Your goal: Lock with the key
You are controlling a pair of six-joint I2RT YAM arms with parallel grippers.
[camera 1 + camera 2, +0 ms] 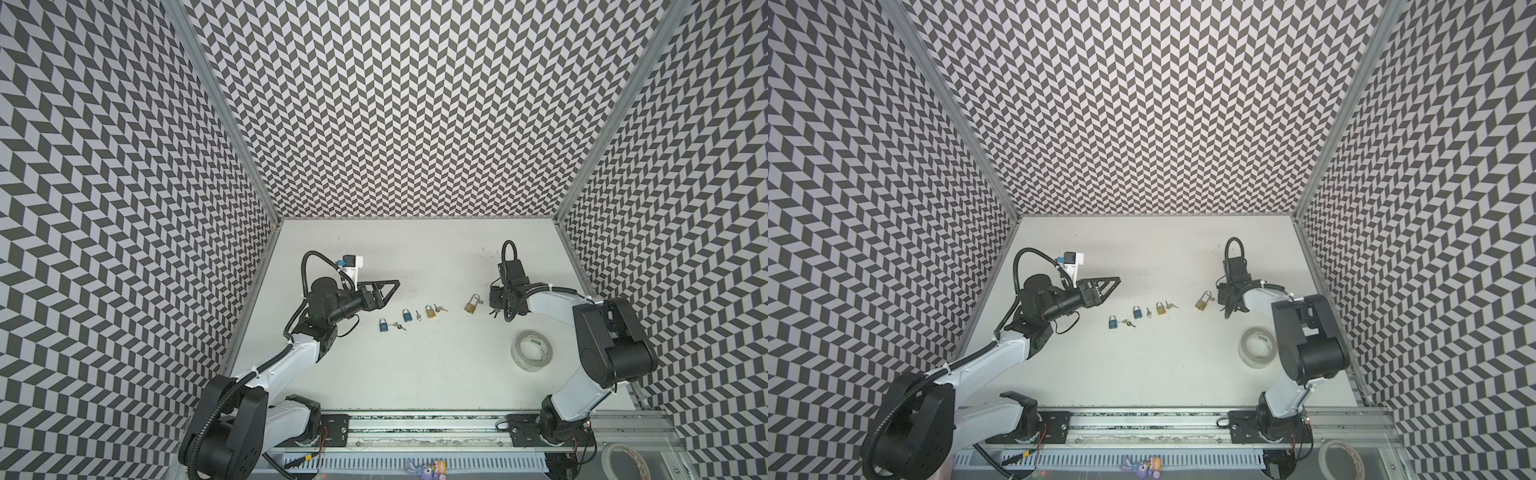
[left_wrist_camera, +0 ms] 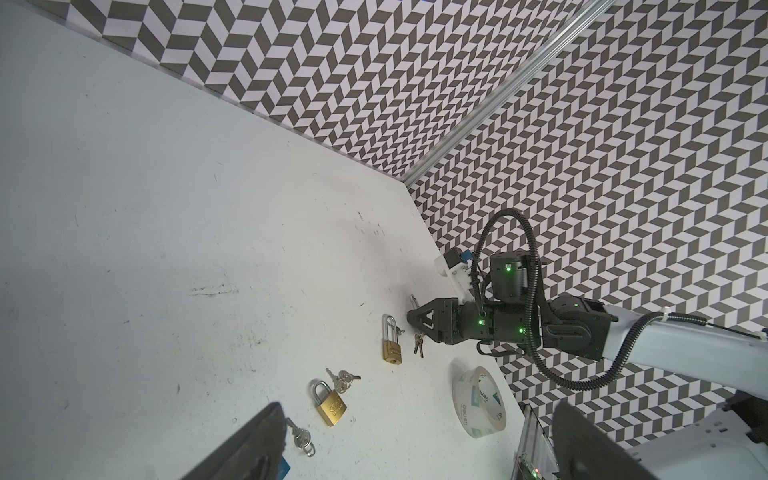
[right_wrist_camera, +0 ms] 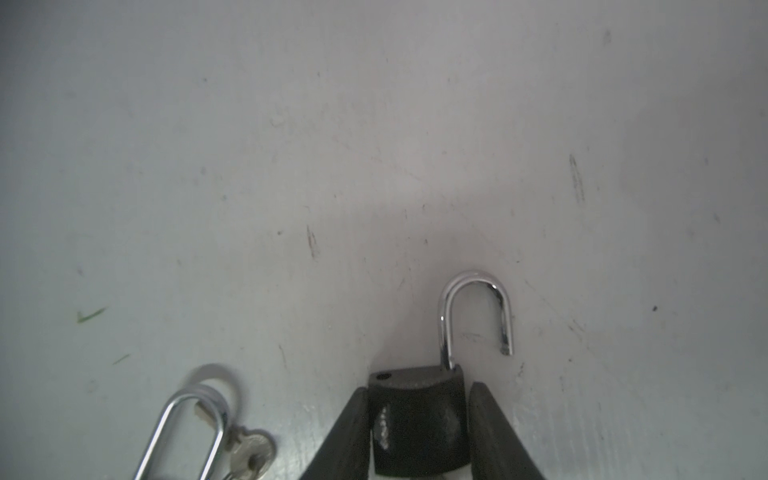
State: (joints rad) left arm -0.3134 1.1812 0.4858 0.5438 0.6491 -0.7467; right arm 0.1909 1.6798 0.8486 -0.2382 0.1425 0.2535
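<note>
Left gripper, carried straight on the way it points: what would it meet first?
Likely the right arm's black wrist, across the white table. The left gripper points about level, past the row of blue and brass padlocks, which lie beside its line. Height is unclear.

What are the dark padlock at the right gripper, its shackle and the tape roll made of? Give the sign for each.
Dark padlock: body probably painted or coated metal, matt dark grey, with pale scuffs.
Shackle: likely polished steel, mirror-bright with sharp highlights.
Tape roll: seemingly translucent plastic film, glossy, its printed lettering showing through the layers.
</note>
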